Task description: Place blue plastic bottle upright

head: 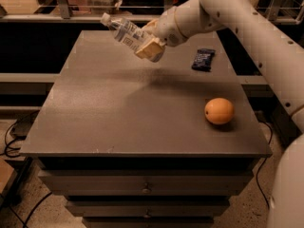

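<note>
Aloft, the gripper (pixel 151 49) clamps the blue plastic bottle (pixel 124 31), tilted, cap pointing up-left.

Your robot's arm: smooth off-white shells and a tan-padded gripper.
You see a cream arm (pixel 251 23) built of thick, rounded tubular segments, with small dark screw dots along the shells and a bulky pale curve filling the lower right corner. Its gripper (pixel 148 49), with blocky tan pads, sits above the far side of the table (pixel 118 113), clamped on the blue plastic bottle (pixel 124 31).
</note>
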Action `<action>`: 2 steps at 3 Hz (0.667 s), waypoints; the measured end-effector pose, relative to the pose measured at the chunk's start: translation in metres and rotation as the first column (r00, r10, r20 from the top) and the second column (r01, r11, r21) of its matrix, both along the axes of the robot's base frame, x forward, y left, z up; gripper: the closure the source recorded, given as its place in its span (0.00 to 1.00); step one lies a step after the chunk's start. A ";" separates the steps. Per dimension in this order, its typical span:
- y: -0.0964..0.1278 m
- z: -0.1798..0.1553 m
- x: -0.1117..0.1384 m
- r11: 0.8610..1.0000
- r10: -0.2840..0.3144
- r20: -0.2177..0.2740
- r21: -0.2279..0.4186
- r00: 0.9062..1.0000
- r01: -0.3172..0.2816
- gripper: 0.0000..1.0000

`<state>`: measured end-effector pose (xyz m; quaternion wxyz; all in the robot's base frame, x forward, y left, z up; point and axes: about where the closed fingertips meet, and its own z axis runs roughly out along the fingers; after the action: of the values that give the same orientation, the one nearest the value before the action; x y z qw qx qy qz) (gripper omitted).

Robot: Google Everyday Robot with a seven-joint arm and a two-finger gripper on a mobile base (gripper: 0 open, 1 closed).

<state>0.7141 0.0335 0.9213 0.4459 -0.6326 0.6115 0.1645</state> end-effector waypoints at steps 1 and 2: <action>-0.013 0.000 -0.002 0.994 -0.024 0.001 0.111 1.000 0.024 1.00; -0.028 -0.001 -0.001 0.978 -0.050 0.000 0.205 0.999 0.049 1.00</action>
<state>0.7129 0.0054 0.9205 0.5143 -0.5684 0.6055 0.2138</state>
